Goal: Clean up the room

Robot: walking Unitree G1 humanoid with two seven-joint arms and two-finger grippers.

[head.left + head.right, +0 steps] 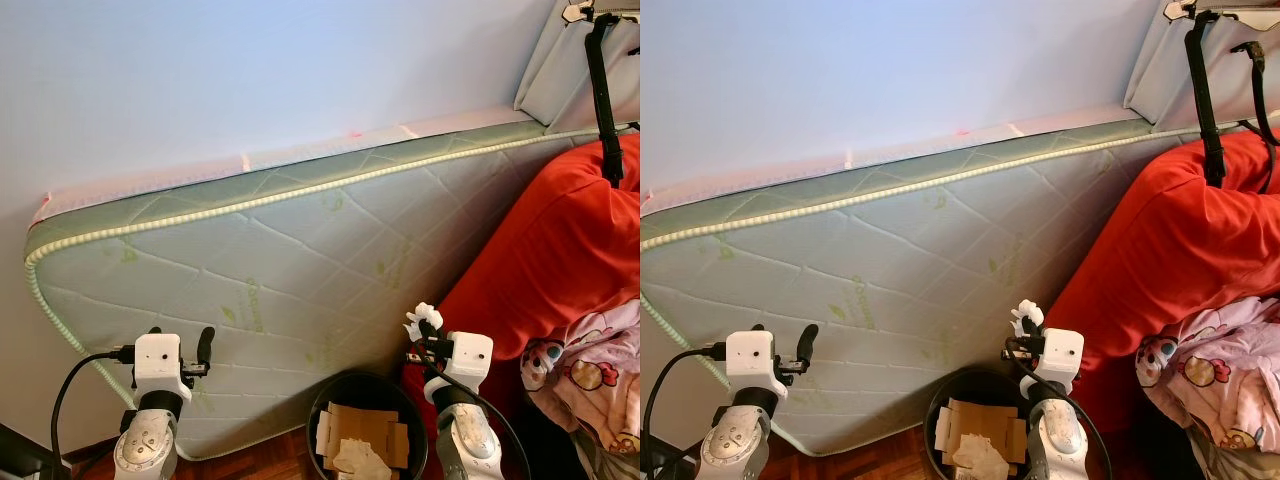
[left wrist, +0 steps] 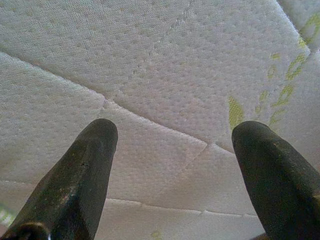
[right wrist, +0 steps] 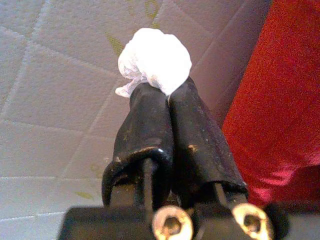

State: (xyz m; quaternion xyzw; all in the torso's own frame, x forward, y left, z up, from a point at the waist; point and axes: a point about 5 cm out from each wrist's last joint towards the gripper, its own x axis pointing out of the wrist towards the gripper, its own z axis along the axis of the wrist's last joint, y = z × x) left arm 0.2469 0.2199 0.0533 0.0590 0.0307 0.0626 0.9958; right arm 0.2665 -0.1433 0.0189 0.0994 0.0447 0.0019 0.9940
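- The right gripper (image 3: 167,92) has its two black fingers pressed together on a crumpled white tissue (image 3: 155,60), pinched only by its lower edge, so most of the wad sticks out past the tips
- In the head views the tissue (image 1: 422,318) hangs at about 1 o'clock from the bin (image 1: 366,425), above and just beside its rim rather than over the middle
- Risk: let go from here, the light wad likely drifts and lands on the wooden floor (image 1: 270,458) or against the red cushion (image 1: 545,250) at 3 o'clock of the bin, because it is off-centre over the opening
- Risk: the thin grip may slip while the arm swings, since so little of the tissue is between the fingers
- Risk: the wrist is near the mattress (image 1: 300,260) leaning on the wall at 12 o'clock, so a wide sweep could brush it
- The left gripper (image 2: 170,150) is spread wide, holds nothing, and faces the quilted mattress
- The bin is a dark round one and already holds folded cardboard (image 1: 362,425) with crumpled paper (image 1: 360,460) at 6 o'clock of it; there looks to be room left
- A patterned pink cloth (image 1: 590,370) lies at 3 o'clock of the bin, not yet tidied
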